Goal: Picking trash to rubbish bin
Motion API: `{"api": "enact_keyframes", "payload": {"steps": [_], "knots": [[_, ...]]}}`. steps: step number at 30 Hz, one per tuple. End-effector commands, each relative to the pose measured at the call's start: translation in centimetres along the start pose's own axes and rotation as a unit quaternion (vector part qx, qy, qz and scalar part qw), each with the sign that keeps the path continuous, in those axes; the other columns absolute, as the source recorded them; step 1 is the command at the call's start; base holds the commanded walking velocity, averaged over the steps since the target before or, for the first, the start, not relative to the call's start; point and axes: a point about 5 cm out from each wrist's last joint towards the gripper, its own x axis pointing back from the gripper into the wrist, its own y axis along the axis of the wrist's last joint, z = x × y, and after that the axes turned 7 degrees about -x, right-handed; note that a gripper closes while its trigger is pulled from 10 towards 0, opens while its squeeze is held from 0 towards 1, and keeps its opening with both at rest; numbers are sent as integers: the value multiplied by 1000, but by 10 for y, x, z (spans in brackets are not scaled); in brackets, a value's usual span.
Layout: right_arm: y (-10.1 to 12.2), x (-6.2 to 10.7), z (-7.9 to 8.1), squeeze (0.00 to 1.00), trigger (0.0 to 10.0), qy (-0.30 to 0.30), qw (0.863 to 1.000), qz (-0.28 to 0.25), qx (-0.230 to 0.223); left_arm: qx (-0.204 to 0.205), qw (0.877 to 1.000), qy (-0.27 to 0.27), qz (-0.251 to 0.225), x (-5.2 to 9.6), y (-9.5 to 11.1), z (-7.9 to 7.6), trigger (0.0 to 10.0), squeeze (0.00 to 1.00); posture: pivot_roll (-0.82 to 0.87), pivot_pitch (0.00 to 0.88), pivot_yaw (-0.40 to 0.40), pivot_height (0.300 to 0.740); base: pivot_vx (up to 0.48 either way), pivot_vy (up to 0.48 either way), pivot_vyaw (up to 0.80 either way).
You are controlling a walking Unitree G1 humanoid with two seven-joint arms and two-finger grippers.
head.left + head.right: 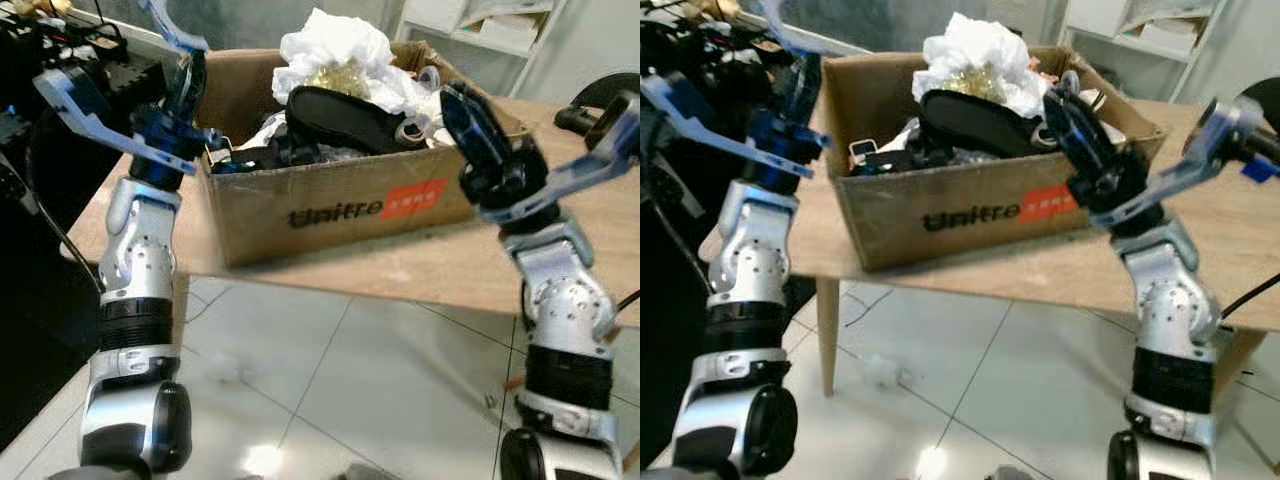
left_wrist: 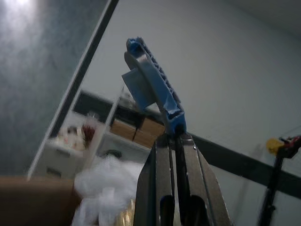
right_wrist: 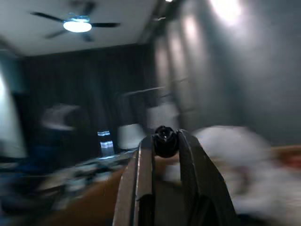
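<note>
Left gripper [image 2: 175, 136] raised beside cardboard box [image 1: 330, 205], clamped on blue plastic piece [image 2: 153, 82]: light, stiff, slick; grip low near base. Right gripper [image 3: 164, 141] pinching small dark object [image 3: 164, 136]

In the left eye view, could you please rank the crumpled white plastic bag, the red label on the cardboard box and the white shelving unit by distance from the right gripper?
1. Red label on the box front, just left of the right gripper.
2. Crumpled white plastic bag, atop the box, further left.
3. White shelving unit, at the back wall.
</note>
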Motion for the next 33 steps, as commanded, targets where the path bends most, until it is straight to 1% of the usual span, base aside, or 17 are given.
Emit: {"api": "enact_keyframes", "payload": {"steps": [1, 5, 6, 7, 9, 11, 12, 13, 14, 15, 16, 18, 23, 25, 26, 29, 33], "knots": [[5, 4, -9, 0, 10000, -40, 999, -5, 29, 2, 1000, -17, -4, -7, 3, -8, 10000, 0, 3, 99, 22, 740, 375, 0, 0], [20, -4, -17, 0, 10000, -79, 993, -9, 83, -34, 999, -26, 18, -15, 3, -17, 10000, 0, -2, 99, 23, 740, 65, 0, 0], [22, -9, -17, 0, 10000, -80, 990, 5, 118, -50, 998, -32, 30, -17, 2, -20, 10000, 0, -2, 99, 23, 740, 0, 0, 0], [22, -9, -17, 0, 10000, -80, 990, 5, 118, -50, 998, -32, 30, -17, 2, -20, 10000, 0, -2, 99, 23, 740, 0, 0, 0], [19, -17, -16, 0, 10000, -86, 982, 37, 165, -71, 996, -32, 52, -20, -1, -23, 10000, 0, -10, 95, 20, 740, 0, 0, 0], [16, -25, -14, 0, 10000, -86, 980, 47, 172, -122, 987, -33, 96, -22, -8, -25, 10000, 0, -10, 95, 20, 740, 0, 0, 0], [13, -29, -13, 24, 10000, -85, 977, 58, 184, -157, 979, -37, 128, -21, -14, -25, 10000, 757, -10, 95, 20, 740, 0, 0, 0], [13, -29, -13, 24, 10000, -85, 977, 58, 184, -157, 979, -37, 128, -21, -14, -25, 10000, 757, -10, 95, 20, 740, 0, 0, 0], [8, -32, -11, 396, 10000, -77, 972, 77, 208, -186, 969, -46, 157, -20, -21, -26, 10000, 1000, -10, 95, 20, 740, 0, 0, 0], [8, -32, -11, 396, 10000, -77, 972, 77, 208, -186, 969, -46, 157, -20, -21, -26, 10000, 1000, -10, 95, 20, 740, 0, 0, 0], [1, -37, -8, 1000, 10000, -81, 963, 107, 233, -242, 944, -66, 215, -16, -33, -28, 10000, 1000, -13, 95, 17, 740, 0, 0, 0], [2, -40, -7, 1000, 10000, -91, 960, 108, 242, -268, 930, -76, 239, -13, -37, -30, 10000, 1000, -10, 95, 14, 740, 0, 0, 0], [6, -42, -5, 1000, 10000, -93, 960, 97, 245, -281, 925, -80, 244, -14, -37, -32, 10000, 1000, -9, 96, 16, 740, 0, 0, 0], [11, -41, -5, 1000, 10000, -96, 963, 84, 239, -279, 927, -82, 238, -16, -35, -34, 10000, 1000, -9, 96, 16, 740, 0, 0, 0], [19, -38, -9, 1000, 10000, -120, 960, 64, 243, -256, 938, -92, 216, -20, -29, -41, 10000, 1000, -11, 96, 18, 740, 0, 0, 0], [21, -37, -12, 1000, 10000, -136, 958, 60, 247, -244, 943, -97, 205, -22, -27, -44, 10000, 1000, -11, 96, 18, 740, 0, 0, 0], [14, -27, -24, 1000, 10000, -179, 943, 101, 263, -199, 952, -141, 186, -21, -26, -63, 10000, 1000, -11, 96, 18, 740, 0, 0, 0]]}}
